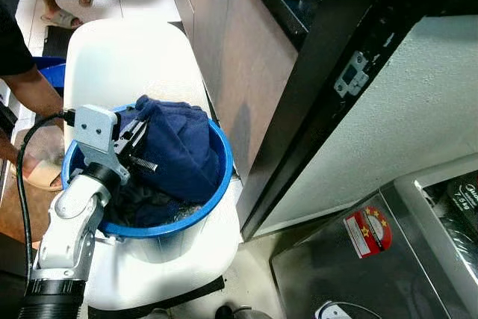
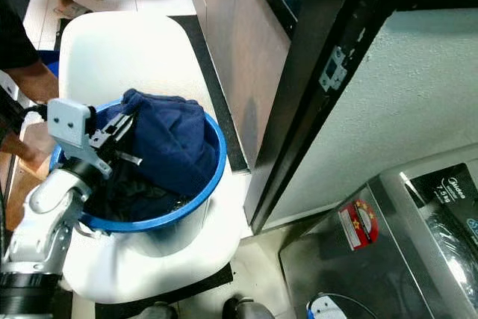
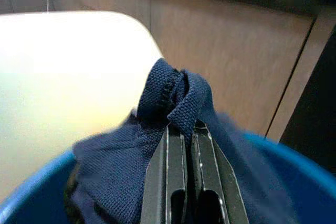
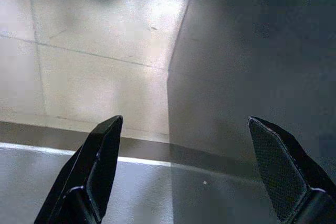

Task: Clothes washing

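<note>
Pinching a navy shirt [image 3: 173, 95], the left gripper [image 3: 184, 127] is held over the basin [image 1: 216, 184]; the right gripper [image 4: 186, 129] is spread.

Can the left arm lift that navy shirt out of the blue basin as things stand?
Probably yes. The left gripper is already shut on a fold of the navy shirt, which lies on top of the pile in the blue basin, with nothing above it.
</note>
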Robot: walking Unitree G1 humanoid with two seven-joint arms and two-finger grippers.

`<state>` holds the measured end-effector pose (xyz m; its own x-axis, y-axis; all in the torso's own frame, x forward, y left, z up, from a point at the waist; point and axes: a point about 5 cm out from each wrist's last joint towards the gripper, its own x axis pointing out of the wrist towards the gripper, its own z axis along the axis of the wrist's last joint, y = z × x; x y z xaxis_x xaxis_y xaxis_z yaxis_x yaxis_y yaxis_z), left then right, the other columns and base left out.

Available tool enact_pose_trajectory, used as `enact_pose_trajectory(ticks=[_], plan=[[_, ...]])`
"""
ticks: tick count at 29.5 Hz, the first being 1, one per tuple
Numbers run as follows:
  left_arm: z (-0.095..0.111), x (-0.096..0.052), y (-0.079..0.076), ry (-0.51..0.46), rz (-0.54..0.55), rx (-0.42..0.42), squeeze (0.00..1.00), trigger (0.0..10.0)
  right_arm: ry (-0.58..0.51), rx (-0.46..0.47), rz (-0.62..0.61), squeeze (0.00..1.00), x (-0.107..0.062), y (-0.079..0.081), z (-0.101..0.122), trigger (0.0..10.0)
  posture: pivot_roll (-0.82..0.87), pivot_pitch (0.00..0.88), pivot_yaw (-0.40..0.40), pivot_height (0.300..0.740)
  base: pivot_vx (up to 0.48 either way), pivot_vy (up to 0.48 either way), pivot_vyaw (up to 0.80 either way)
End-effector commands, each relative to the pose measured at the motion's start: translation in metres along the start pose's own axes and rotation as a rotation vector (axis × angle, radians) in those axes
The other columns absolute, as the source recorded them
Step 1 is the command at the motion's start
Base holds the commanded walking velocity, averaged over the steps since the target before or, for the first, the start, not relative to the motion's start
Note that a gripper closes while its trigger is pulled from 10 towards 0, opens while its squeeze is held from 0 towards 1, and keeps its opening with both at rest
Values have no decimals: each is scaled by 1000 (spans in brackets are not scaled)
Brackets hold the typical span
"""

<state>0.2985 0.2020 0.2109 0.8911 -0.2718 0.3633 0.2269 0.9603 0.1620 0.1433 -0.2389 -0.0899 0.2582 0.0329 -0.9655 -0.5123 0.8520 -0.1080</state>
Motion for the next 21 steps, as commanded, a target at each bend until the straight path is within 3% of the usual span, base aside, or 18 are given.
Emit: enact_pose_trajectory(ticks=[1, 8, 9, 10, 11, 12, 21], plan=[[37, 3, -3, -125, -4, 24, 0, 0, 4, 39, 11, 0, 3, 9, 3, 10000, 181, 50, -115, 740, 0, 0, 0], [69, 8, -4, -224, -19, 26, 0, 0, -15, 42, 13, 0, 5, 15, 15, 10000, 206, 8, -110, 740, 0, 0, 0], [80, 9, -5, -260, -32, 27, 0, 0, -20, 44, 13, 0, 6, 16, 18, 10000, 212, 0, -109, 740, 0, 0, 0], [111, 16, -12, -369, -72, 16, 0, 0, -34, 48, 15, 0, 7, 20, 25, 10000, 237, 0, -106, 740, 0, 0, 0], [111, 16, -12, -369, -72, 16, 0, 0, -34, 48, 15, 0, 7, 20, 25, 10000, 237, 0, -106, 740, 0, 0, 0], [150, 19, -22, -511, -127, -7, 0, 0, -54, 52, 20, 0, 8, 26, 35, 10000, 242, 0, -103, 740, 0, 0, 0], [171, 18, -29, -598, -159, -68, 0, 0, -61, 52, 25, 0, 10, 33, 40, 10000, 245, 0, -97, 740, 0, 0, 0]])
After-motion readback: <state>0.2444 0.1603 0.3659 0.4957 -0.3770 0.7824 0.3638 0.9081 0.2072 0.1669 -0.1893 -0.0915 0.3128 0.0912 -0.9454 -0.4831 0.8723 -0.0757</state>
